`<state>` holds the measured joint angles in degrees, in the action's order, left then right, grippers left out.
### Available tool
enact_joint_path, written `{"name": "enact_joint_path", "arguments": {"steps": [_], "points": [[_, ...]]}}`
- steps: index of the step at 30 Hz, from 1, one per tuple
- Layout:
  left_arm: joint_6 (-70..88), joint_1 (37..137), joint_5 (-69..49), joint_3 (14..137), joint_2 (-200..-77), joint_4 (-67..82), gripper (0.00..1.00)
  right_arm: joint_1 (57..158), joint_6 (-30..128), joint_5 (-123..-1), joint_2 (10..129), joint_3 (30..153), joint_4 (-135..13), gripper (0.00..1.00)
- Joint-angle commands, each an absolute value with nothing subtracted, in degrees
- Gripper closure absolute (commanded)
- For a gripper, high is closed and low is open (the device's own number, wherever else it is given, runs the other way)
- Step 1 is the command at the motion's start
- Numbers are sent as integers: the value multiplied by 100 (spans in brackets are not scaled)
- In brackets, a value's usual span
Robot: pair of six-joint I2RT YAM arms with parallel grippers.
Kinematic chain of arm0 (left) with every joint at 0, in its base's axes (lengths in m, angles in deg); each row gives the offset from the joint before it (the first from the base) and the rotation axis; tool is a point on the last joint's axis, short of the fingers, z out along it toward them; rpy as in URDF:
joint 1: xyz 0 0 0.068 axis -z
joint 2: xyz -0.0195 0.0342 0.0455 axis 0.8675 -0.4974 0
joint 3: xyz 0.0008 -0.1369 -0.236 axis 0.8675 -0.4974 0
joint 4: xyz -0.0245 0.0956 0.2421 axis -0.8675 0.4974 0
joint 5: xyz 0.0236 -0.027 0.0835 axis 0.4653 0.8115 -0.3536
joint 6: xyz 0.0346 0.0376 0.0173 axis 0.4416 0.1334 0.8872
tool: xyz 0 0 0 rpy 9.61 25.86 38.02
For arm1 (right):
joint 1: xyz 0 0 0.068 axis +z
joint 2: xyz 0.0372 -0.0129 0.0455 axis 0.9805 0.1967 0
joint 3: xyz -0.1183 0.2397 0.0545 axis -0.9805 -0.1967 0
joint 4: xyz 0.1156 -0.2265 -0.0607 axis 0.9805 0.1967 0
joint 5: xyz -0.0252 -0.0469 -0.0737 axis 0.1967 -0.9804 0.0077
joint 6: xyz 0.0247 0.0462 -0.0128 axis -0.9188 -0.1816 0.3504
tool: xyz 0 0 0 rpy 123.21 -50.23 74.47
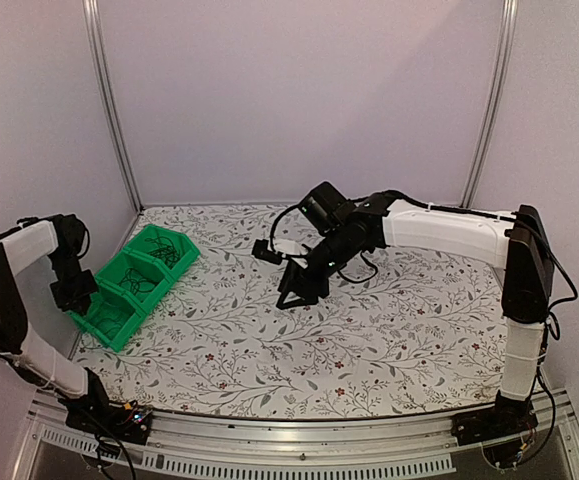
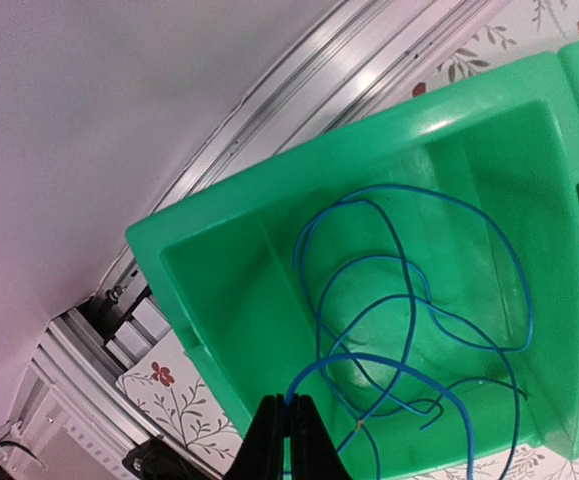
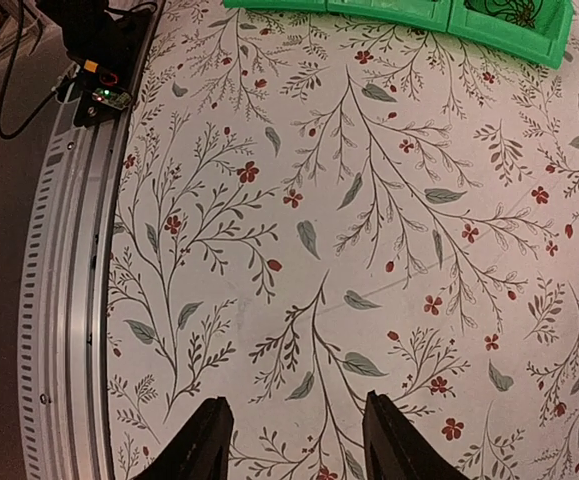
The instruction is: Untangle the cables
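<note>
The bright blue cable lies in loose loops inside the nearest green bin. My left gripper is shut on one end of it, just above the bin's near wall. In the top view the left gripper sits at the left end of the bin row. Dark cables lie in the middle bin and the far bin; the far bin's dark cables also show in the right wrist view. My right gripper is open and empty over bare floral table.
Three green bins stand in a diagonal row at the table's left. An aluminium rail runs along the near edge, with the left arm's base on it. Walls and frame posts close the back and sides.
</note>
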<state>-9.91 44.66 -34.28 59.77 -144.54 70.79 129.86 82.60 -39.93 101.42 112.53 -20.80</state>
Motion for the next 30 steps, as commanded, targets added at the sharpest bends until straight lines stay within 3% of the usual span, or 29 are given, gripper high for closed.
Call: {"name": "enact_joint_path", "arguments": {"steps": [1, 10, 12, 16, 19, 24, 30], "points": [[-602, 4291, -3025, 6190, -14709, 6532, 99, 12962, 8144, -3771, 10089, 11182, -2164, 52], [-399, 4281, -2563, 6289, -15328, 6156, 95, 12844, 7894, -3480, 9992, 10818, -2564, 52], [-382, 4277, -2490, 6314, -15401, 6261, 85, 12790, 7852, -3417, 10025, 10822, -2636, 52], [-644, 4277, -2754, 6584, -14925, 6920, 57, 12673, 7782, -3251, 10065, 10823, -2779, 52], [-974, 4277, -2770, 6766, -14194, 7338, 46, 12618, 7768, -3171, 10056, 10810, -2886, 52], [-1302, 4285, -2840, 6768, -13226, 7909, 42, 12452, 7565, -2837, 10055, 10755, -3144, 52], [-1449, 4280, -2797, 6191, -12897, 8537, 43, 12161, 7224, -2418, 10105, 10699, -3372, 52]]}}
